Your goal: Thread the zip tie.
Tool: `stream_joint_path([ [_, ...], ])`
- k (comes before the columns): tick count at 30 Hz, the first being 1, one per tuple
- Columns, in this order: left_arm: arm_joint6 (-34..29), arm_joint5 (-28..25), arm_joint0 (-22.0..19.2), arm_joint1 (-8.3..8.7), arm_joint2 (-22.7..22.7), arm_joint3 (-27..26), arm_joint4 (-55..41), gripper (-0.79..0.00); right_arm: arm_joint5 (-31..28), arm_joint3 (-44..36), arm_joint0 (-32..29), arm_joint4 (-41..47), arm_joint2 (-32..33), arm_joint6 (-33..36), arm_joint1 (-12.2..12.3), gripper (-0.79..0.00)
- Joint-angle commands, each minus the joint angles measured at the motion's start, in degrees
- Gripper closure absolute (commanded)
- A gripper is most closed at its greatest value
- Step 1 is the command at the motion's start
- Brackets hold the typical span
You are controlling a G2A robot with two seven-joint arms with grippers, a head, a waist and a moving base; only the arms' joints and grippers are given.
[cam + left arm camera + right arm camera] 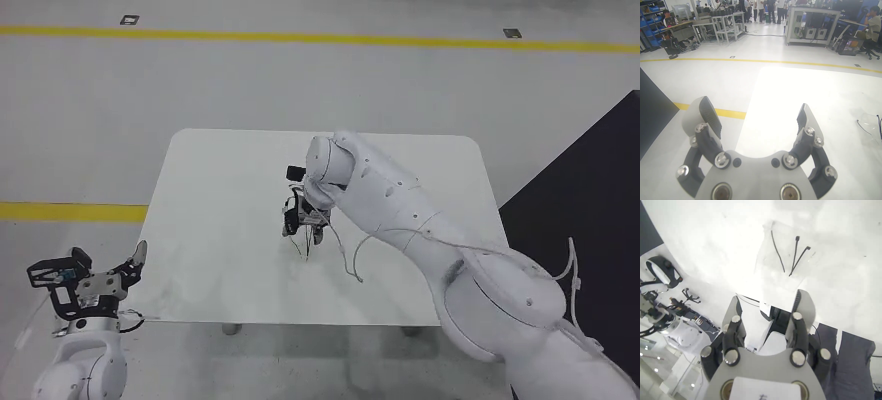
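Here the right gripper hangs over the middle of the white table, with a clear bag reaching out from its tip. Whether it truly grips the bag I cannot tell. Inside the bag are three black zip ties, two straight and one curved. Two of them meet at their thin ends and spread apart toward their heads, and the third lies just beside them. In the top view the ties show as dark lines just beside the gripper. The left gripper sits well apart, off the table's near left corner, its fingers spread wide with nothing between them.
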Motion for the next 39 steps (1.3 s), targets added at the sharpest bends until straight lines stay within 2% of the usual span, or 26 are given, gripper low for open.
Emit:
stream_joint_path([
  [1,0.0,0.0,0.0,0.0,0.0,0.0,0.0,-0.785,0.0,2.3,0.4,-0.9,-1.5,0.0,-1.7,-0.357],
  [12,0.0,0.0,0.0,0.0,0.0,0.0,0.0,-0.785,0.2,10.3,-0.1,-7.1,-5.4,-3.3,-8.3,-0.339],
  [21,0.0,0.0,0.0,0.0,0.0,0.0,0.0,-0.785,-4.4,14.5,1.5,-4.5,-2.7,-6.9,-10.5,-0.32],
  [22,0.0,0.0,0.0,0.0,0.0,0.0,0.0,-0.785,-4.3,14.5,1.7,-4.3,-2.4,-7.1,-10.6,-0.077],
  [23,0.0,0.0,0.0,0.0,0.0,0.0,0.0,-0.785,-4.3,14.6,2.1,-4.0,-2.1,-7.1,-10.7,0.0],
  [39,0.0,0.0,0.0,0.0,0.0,0.0,0.0,-0.785,-4.8,14.1,2.9,-2.9,-0.7,-5.9,-11.0,0.0],
])
